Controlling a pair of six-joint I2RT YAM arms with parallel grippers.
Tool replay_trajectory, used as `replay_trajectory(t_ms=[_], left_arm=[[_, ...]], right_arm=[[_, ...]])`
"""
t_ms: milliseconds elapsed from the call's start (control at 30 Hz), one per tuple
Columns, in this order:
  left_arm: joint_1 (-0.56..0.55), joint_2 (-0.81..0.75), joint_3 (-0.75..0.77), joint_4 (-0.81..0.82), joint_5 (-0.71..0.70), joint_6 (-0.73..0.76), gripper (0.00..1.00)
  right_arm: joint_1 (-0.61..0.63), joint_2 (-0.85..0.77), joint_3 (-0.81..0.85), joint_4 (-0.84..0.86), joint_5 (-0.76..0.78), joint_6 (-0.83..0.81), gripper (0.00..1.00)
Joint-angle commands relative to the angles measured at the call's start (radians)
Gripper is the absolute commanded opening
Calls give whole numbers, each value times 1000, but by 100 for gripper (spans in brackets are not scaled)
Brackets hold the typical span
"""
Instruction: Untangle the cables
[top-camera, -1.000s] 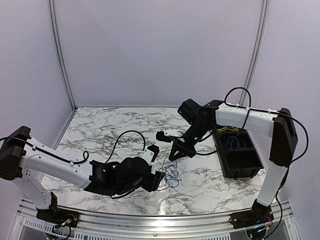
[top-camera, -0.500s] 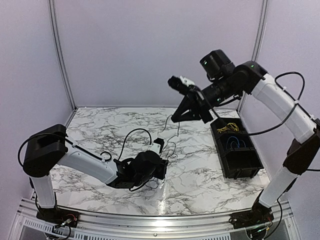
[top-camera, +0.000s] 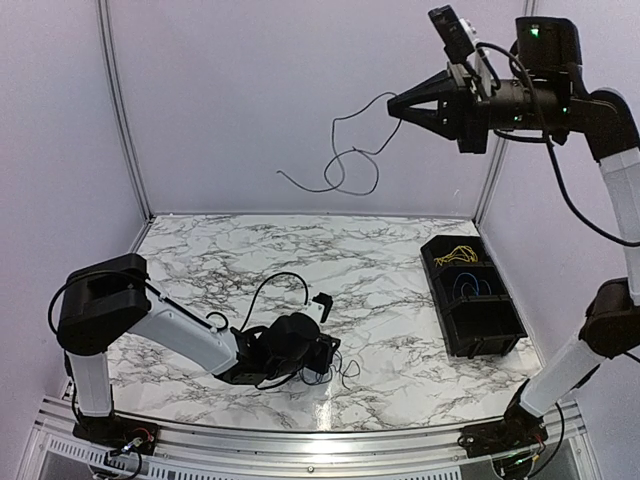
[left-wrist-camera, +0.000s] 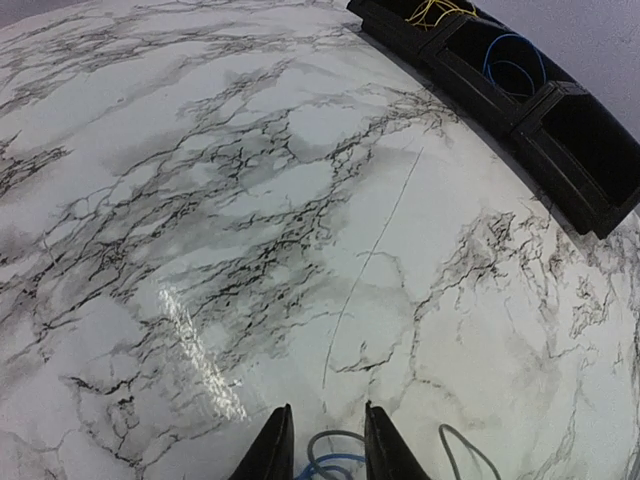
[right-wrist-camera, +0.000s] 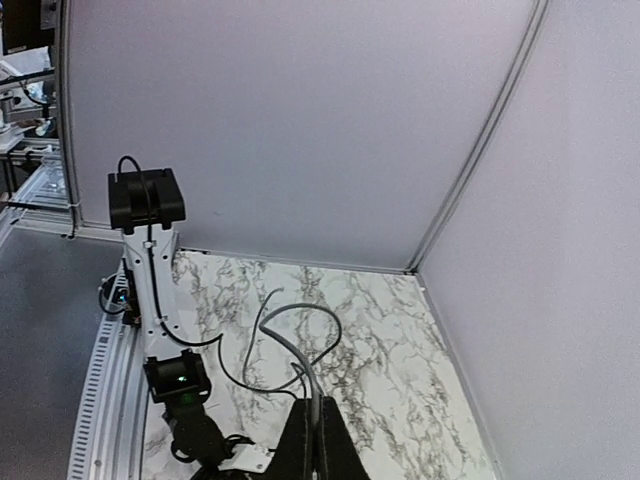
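Right gripper (top-camera: 392, 108) is up high, jaws pressed tight on the black cable (right-wrist-camera: 304, 364), which dangles in mid-air. Down on the marble table (left-wrist-camera: 200, 200), left gripper (left-wrist-camera: 328, 412) straddles the blue cable (left-wrist-camera: 335, 462), fingers narrowly apart. Pinching it or not, can't tell.

Walls (top-camera: 300, 100): plain pale lilac panels.
Corner posts (top-camera: 118, 110): slim grey metal.
Tabletop (top-camera: 200, 262): white marble, dark-veined, glossy.

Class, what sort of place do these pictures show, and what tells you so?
Probably a robotics lab test booth: plain pale partition walls enclose a marble-patterned tabletop, and two white-and-black robot arms are bolted at its near edge.
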Motion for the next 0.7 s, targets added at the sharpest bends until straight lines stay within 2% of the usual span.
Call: replay_trajectory(t_ms=[0, 267, 500, 667], left_arm=[[2, -50, -42, 19, 21, -22, 29], [-4, -166, -69, 7, 37, -29, 46], [-4, -260, -95, -34, 16, -34, 50], [-4, -303, -106, -73, 0, -37, 52]], right_arm=[[-20, -55, 1, 137, 169, 25, 0], [-152, -159, -232, 119, 211, -54, 0], [-265, -228, -429, 56, 229, -146, 0], [-303, -252, -524, -114, 265, -282, 0]])
